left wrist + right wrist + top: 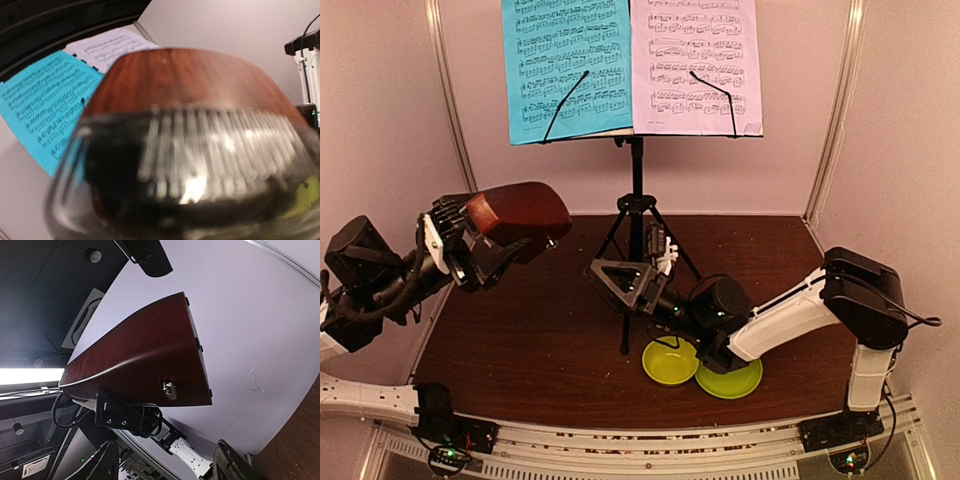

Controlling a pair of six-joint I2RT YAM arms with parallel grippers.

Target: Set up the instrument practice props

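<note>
The brown wooden kalimba (520,215) with its clear cover is held in the air at the left, tipped on its side. My left gripper (485,255) is shut on it. It fills the left wrist view (190,100), blurred, and hides my fingers there. The right wrist view shows its wooden side (145,360) and the left gripper (127,415) under it. My right gripper (610,280) is open and empty beside the stand's legs and points left; its fingers (230,462) frame that view. The black music stand (636,200) carries the blue sheet (568,65) and the lilac-white sheet (698,62).
A yellow-green bowl (670,362) and a green plate (732,380) lie on the brown table (520,340) near the front, under my right arm. The stand's tripod legs spread at the table's middle. Pale walls close in the back and sides.
</note>
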